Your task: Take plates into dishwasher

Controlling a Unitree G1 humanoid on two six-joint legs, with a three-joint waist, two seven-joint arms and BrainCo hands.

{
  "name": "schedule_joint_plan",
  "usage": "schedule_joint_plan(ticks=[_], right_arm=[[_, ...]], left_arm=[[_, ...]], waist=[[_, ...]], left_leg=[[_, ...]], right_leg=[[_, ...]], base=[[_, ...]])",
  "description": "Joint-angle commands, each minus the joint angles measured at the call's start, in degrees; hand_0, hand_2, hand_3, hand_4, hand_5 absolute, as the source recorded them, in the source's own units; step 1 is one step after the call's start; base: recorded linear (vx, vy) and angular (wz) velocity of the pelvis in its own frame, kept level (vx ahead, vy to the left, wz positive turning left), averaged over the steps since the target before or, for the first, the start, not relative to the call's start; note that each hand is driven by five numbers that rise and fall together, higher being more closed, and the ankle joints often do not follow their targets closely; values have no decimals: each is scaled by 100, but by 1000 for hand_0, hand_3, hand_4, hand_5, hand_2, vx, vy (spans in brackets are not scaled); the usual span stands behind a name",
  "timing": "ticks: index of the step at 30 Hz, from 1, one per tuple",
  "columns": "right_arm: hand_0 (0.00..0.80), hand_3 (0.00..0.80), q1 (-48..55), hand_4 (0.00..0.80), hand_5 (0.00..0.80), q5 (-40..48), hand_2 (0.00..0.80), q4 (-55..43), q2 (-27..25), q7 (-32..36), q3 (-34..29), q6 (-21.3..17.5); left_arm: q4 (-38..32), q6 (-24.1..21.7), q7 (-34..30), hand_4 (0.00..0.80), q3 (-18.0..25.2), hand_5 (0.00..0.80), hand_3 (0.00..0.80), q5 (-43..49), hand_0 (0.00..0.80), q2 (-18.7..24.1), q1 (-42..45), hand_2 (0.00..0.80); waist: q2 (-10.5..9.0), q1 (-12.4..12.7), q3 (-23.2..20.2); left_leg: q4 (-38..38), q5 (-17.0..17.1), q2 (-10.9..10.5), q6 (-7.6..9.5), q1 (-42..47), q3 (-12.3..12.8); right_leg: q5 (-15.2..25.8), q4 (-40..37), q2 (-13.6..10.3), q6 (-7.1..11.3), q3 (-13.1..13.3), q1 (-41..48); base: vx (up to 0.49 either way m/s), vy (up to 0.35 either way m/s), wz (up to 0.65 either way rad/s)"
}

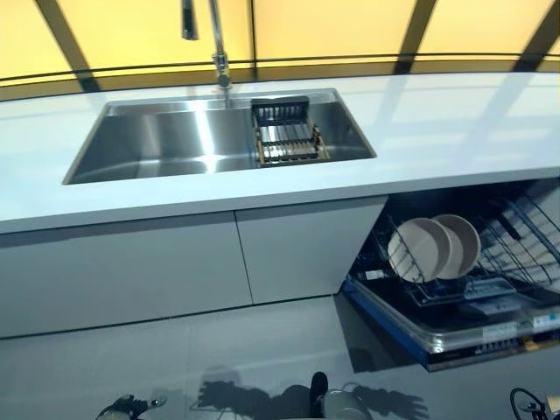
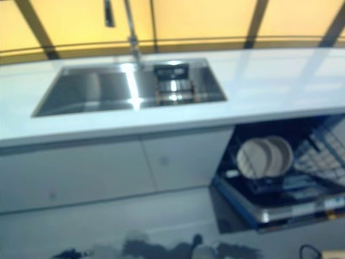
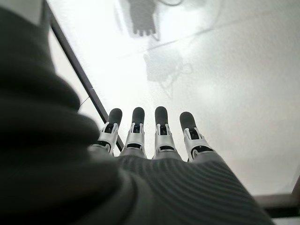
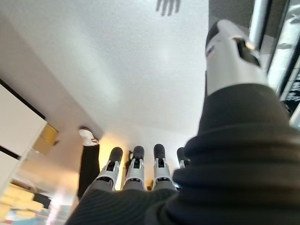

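Two beige plates stand upright side by side in the lower rack of the open dishwasher, under the counter at the right. No plate shows in the sink or on the counter. My left hand is open and empty, with straight fingers pointing down at the pale floor. My right hand is also open and empty, its thumb held apart, low beside the dishwasher. Both hands are far below the counter.
A steel sink with a tall faucet is set in the white counter. A small wire dish rack sits at the sink's right end. The dishwasher door juts out over the floor. Grey cabinet fronts stand to its left.
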Motion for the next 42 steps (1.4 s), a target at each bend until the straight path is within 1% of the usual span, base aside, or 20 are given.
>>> schedule_joint_plan(ticks=[1, 3, 4, 5, 7, 9, 10, 12, 16, 19, 23, 26, 27, 28, 30, 34, 35, 39, 40, 42], right_arm=[[0, 0, 166, 0, 0, 211, 0, -169, 198, -348, 65, 164], [0, 0, 219, 0, 0, 445, 0, -151, 420, -525, 101, 174], [0, 0, 208, 0, 0, 531, 0, -30, 624, -671, 128, 134], [0, 0, 172, 0, 0, 588, 0, 161, 822, -823, 199, 82], [0, 0, 80, 0, 0, 719, 0, 326, 937, -893, 251, 17], [0, 0, 60, 0, 0, 902, 0, 319, 1023, -930, 272, 71], [0, 0, 139, 0, 0, 1265, 0, 134, 1186, -1064, 314, 97], [0, 0, 118, 0, 0, 1692, 0, 16, 1289, -1240, 303, 61], [0, 0, -38, 0, 0, 2600, 0, -161, 1445, -1862, 316, 41], [0, 0, -125, 0, 0, 2472, 0, -16, 1408, -1517, 235, -277], [0, 0, -284, 0, 0, 2783, 0, 700, 1504, -1005, 137, -1394], [0, 0, -288, 0, 0, 4087, 0, 900, 1615, -518, -197, -2168], [0, 0, -286, 0, 0, 4275, 0, 902, 1617, -456, -217, -2223], [0, 0, -284, 0, 0, 5455, 0, 776, 1739, 109, -415, -2465], [0, 0, -289, 0, 0, 6459, 0, 421, 1958, 748, -631, -2689], [0, 0, -348, 0, 0, 8277, 0, -493, 2300, 1206, -696, -3280], [0, 0, -389, 0, 0, 8621, 0, -768, 2364, 1281, -704, -3387], [0, 0, -1660, 0, 0, 9998, 0, -739, 1420, 799, -1105, -3134], [0, 0, -2271, 0, 0, 10624, 0, -738, 983, 683, -1194, -3198], [0, 0, -2933, 0, 0, 10809, 0, -900, 695, 513, -1122, -3522]], left_arm=[[83, 146, -194, 0, 328, 0, 0, 110, 0, 257, 103, 0], [155, 124, -133, 0, 391, 0, 0, 88, 0, 189, 188, 0], [243, 136, -73, 0, 461, 0, 0, 113, 0, 123, 212, 0], [307, 132, 3, 0, 509, 0, 0, 188, 0, 82, 233, 0], [289, 111, 115, 0, 527, 0, 0, 210, 0, 3, 288, 0], [229, 106, 119, 0, 496, 0, 0, 184, 0, -49, 318, 0], [19, 167, -7, 0, 384, 0, 0, 244, 0, -62, 288, 0], [-48, 120, 46, 0, 252, 0, 0, 222, 0, -115, 239, 0], [-258, 262, 97, 0, 74, 0, 0, 241, 0, -122, 44, 0], [-280, 258, 238, 0, 64, 0, 0, -23, 0, -163, -35, 0], [-60, 134, 383, 0, 190, 0, 0, -350, 0, -299, -222, 0], [-7, 53, 412, 0, 244, 0, 0, -569, 0, -478, -292, 0], [-3, 48, 417, 0, 246, 0, 0, -583, 0, -489, -295, 0], [66, -61, 474, 0, 267, 0, 0, -706, 0, -643, -265, 0], [159, -265, 559, 0, 270, 0, 0, -893, 0, -866, -155, 0], [237, -532, 662, 0, 237, 0, 0, -1109, 0, -1191, 39, 0], [226, -550, 652, 0, 220, 0, 0, -1180, 0, -1231, 80, 0], [230, -440, 534, 0, 102, 0, 0, -1003, 0, -1147, 44, 0], [206, -431, 489, 0, -32, 0, 0, -978, 0, -1106, 84, 0], [101, -427, 482, 0, -243, 0, 0, -1014, 0, -1104, 144, 0]], waist=[[19, 131, -56], [28, 173, -90], [-8, 204, -117], [-79, 259, -91], [-114, 334, -51], [-139, 336, -32], [-103, 333, -8], [-53, 338, 4], [97, 314, 129], [224, 199, 383], [358, 61, 670], [508, -16, 808], [517, -19, 811], [620, -65, 866], [758, -122, 912], [948, -160, 943], [979, -156, 947], [1045, 145, 849], [1075, 301, 802], [1137, 473, 775]], left_leg=[[624, -247, -165, 322, -491, -347], [800, -318, -89, 347, -590, -381], [1013, -430, -40, 368, -675, -432], [1433, -797, 111, 355, -680, -385], [1716, -930, 341, 287, -699, -223], [1737, -818, 375, 295, -750, -195], [1710, -680, 476, 239, -828, -243], [1668, -530, 540, 181, -920, -299], [1823, -466, 587, 183, -1187, -397], [2135, -538, 650, 162, -1449, -391], [2671, -663, 707, 121, -1959, -348], [2944, -721, 738, 110, -2239, -331], [2961, -726, 737, 109, -2255, -333], [3047, -750, 700, 102, -2321, -328], [3162, -799, 658, 104, -2374, -298], [3410, -907, 577, 127, -2502, -236], [3527, -1063, 536, 66, -2500, -304], [3930, -1242, 457, 0, -2613, -536], [4053, -1300, 414, 9, -2638, -627], [4186, -1363, 338, 26, -2699, -743]], right_leg=[[534, 750, -677, -99, 743, 0], [449, 645, -825, -144, 842, 194], [459, 567, -1004, -148, 937, 256], [276, 591, -1184, -38, 847, 278], [-21, 489, -1178, -6, 570, 436], [26, 539, -1140, -36, 621, 380], [-145, 615, -1007, -4, 720, 375], [-359, 552, -891, 5, 676, 468], [-716, 1093, -852, -88, 681, 163], [-1031, 1711, -864, -136, 759, -235], [-1360, 2463, -872, -229, 983, -870], [-1557, 2853, -904, -318, 1081, -1194], [-1568, 2874, -907, -321, 1086, -1211], [-1667, 3037, -925, -361, 1129, -1305], [-1826, 3271, -970, -424, 1177, -1404], [-2042, 3640, -1075, -542, 1219, -1577], [-2224, 3773, -1100, -513, 1277, -1570], [-2387, 4063, -1265, -581, 1214, -1516], [-2443, 4176, -1360, -628, 1139, -1480], [-2515, 4306, -1477, -678, 1040, -1460]], base=[[-234, -280, -9], [-122, -237, -4], [-50, -403, -21], [-49, -441, -33], [-71, -370, -45], [-130, -298, -41], [-104, -331, -8], [-106, -263, -1], [-156, -110, 5], [-236, -26, 1], [-240, 14, -11], [-156, 55, -7], [-85, 87, -7], [-51, 137, -5], [-33, 196, -8], [8, 126, -3], [67, 74, 10], [66, -12, 24], [56, -12, 32], [23, 1, 29]])
